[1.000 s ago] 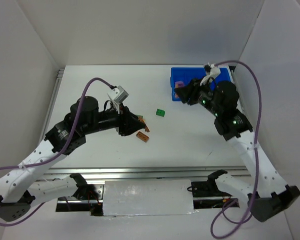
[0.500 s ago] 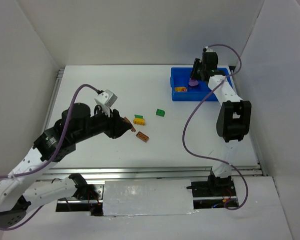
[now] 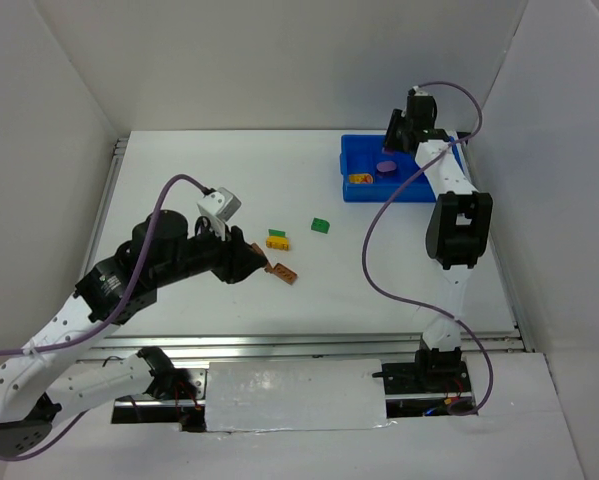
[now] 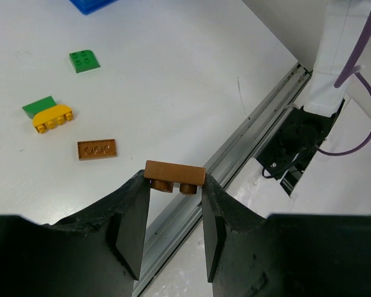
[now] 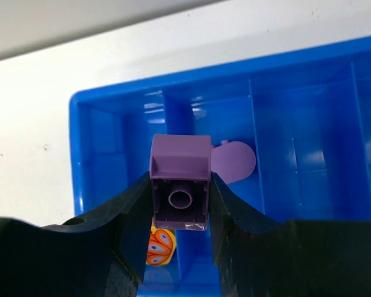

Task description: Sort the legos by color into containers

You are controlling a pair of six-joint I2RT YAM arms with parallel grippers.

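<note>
The left gripper is well apart from the blue tray, on its near-left side. It is closed on a brown brick: the two fingers press the brick's long sides and hold it lifted off the table.

A little closer to the tray lie the loose pieces. First comes a flat brown plate, then a yellow brick that touches a flat green piece. The green square is the nearest of these to the tray. None of them touches the tray.

Over the tray itself hangs the right gripper, which clamps a purple block by its sides. Just in front of this block a round purple piece lies in one compartment. A yellow-orange piece lies in what seems to be a neighbouring one. I cannot tell exactly which compartment is under the block.

I judge that the placing of the purple block is the step in hand. The next move asks the right gripper to open and let go of the block. The left arm then needs to carry its brown brick across to the tray, into a compartment without purple or yellow. It should probably go only when the right arm has left room there.
</note>
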